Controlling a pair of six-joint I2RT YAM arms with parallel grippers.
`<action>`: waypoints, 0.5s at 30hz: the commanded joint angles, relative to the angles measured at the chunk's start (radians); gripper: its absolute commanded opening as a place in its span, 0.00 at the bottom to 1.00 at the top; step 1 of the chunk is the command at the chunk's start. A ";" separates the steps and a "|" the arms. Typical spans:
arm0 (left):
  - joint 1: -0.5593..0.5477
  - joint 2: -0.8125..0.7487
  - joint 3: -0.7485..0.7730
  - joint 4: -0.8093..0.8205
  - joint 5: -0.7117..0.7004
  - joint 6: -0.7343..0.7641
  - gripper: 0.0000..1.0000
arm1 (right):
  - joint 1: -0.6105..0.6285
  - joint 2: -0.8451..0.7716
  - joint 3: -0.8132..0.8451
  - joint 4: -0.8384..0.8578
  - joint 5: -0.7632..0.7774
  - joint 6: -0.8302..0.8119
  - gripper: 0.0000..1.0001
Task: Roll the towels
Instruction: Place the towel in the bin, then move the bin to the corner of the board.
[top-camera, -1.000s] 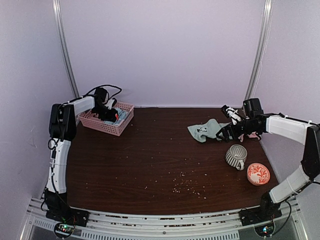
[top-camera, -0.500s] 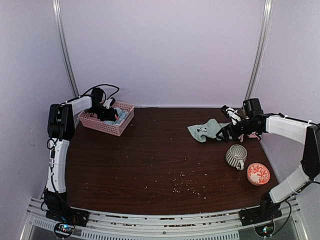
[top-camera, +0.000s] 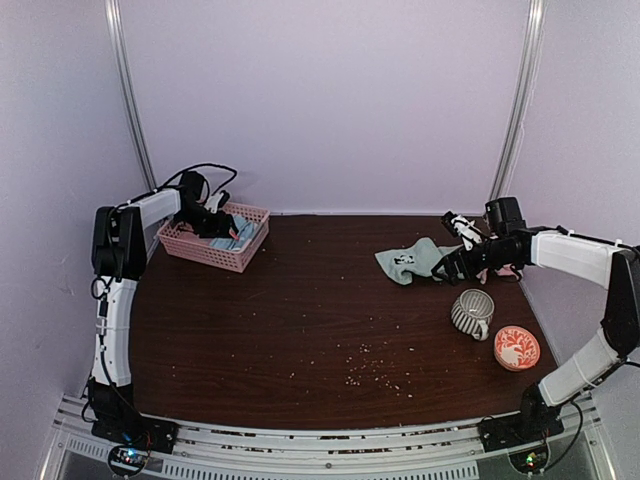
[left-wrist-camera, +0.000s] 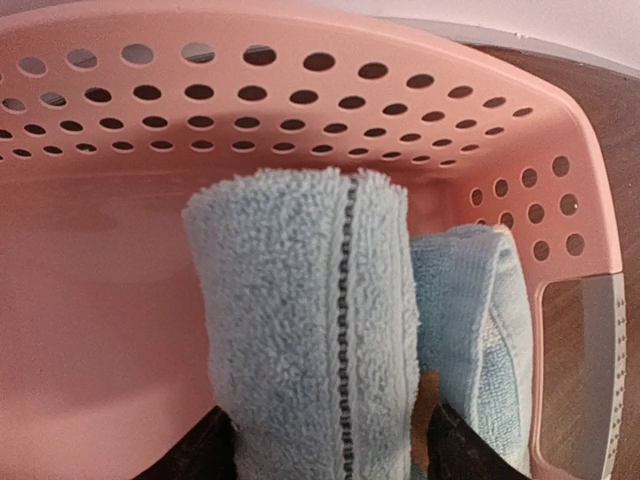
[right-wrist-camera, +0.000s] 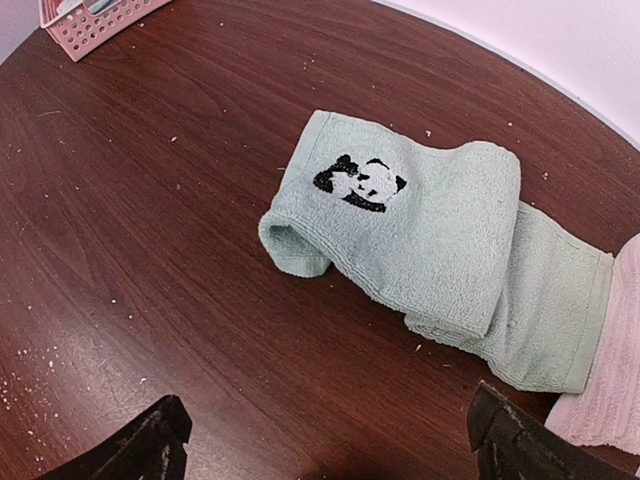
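Note:
A rolled light blue towel (left-wrist-camera: 310, 330) stands in the pink basket (left-wrist-camera: 300, 100), beside a second light blue towel (left-wrist-camera: 470, 330) with an orange spot. My left gripper (left-wrist-camera: 320, 450) is open, its jaws straddling the roll, the right jaw a little apart from it. In the top view the left gripper (top-camera: 215, 222) hangs over the basket (top-camera: 215, 250). A sage green towel (right-wrist-camera: 420, 240) with a dark panda mark lies loosely folded on the table, and a pink towel (right-wrist-camera: 610, 390) shows at its right. My right gripper (right-wrist-camera: 330, 440) is open above bare table, just short of the green towel (top-camera: 410, 262).
A striped mug (top-camera: 472, 312) and a red patterned bowl (top-camera: 517, 347) stand near the right edge, below the right gripper (top-camera: 450, 265). Crumbs (top-camera: 375, 365) are scattered over the dark wooden table. The basket sits at the back left by the wall.
The left gripper's jaws have spread wider around the rolled blue towel, and the left wrist has drawn slightly back and left over the basket. The right arm has not moved.

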 joint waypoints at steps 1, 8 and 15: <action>0.013 -0.058 0.025 -0.006 0.023 0.004 0.66 | -0.006 0.011 0.027 -0.008 -0.019 -0.007 1.00; 0.015 -0.039 0.017 -0.014 0.014 0.007 0.66 | -0.006 0.018 0.031 -0.012 -0.025 -0.008 1.00; 0.015 -0.016 -0.019 0.030 0.056 0.008 0.67 | -0.006 0.022 0.034 -0.016 -0.028 -0.009 1.00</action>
